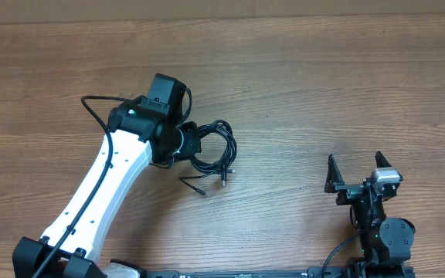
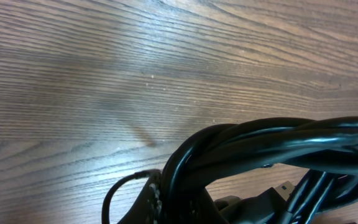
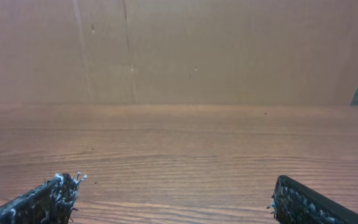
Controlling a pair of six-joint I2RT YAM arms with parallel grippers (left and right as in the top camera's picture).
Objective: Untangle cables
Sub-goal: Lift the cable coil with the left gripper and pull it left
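Wood-grain table [image 1: 323,85] fills the view, with bare surface on every side of the work. The white left arm [image 1: 107,177] reaches in from the near left corner. Its left gripper [image 1: 190,144] sits right at the cables [image 1: 221,145], a small black knot of loops left of the table's middle. In the left wrist view the strands cross very close to the lens, and these jaws are closed on the knot. The right gripper [image 1: 356,174] stands well apart near the front right edge, jaws spread wide and holding nothing. Two plug ends [image 1: 224,179] trail out of the knot toward the front.

The step in hand looks like securing the knot. It would go best with one strand pinched rather than the whole bunch, and the right gripper brought over to take a loose plug end and draw it out slowly. The widest open room lies between the two arms and toward the far edge; the front edge is crowded by the arm bases
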